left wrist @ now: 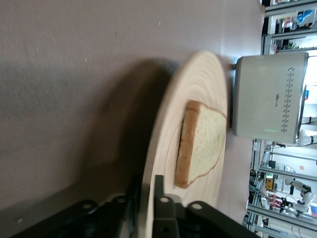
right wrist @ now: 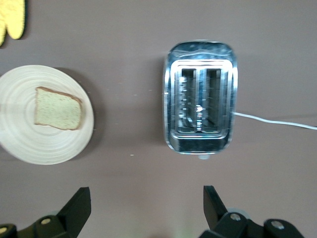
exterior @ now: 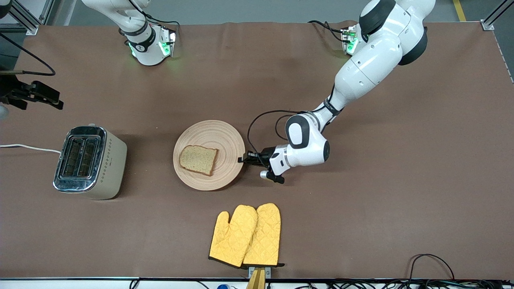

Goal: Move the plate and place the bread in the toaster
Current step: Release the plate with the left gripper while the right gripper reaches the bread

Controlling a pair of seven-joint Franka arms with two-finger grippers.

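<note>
The light-wood plate lies mid-table with the brown bread slice on it. My left gripper is shut on the plate's rim at the edge toward the left arm's end. In the left wrist view one finger is above and one below the rim, with the bread just past them. The beige toaster with empty chrome slots stands toward the right arm's end. My right gripper is open and empty, high over the table beside the toaster. The plate and bread also show in the right wrist view.
Two yellow oven mitts lie near the table's front edge, nearer to the front camera than the plate. The toaster's white cord runs off toward the right arm's end. Brown table spreads toward the left arm's end.
</note>
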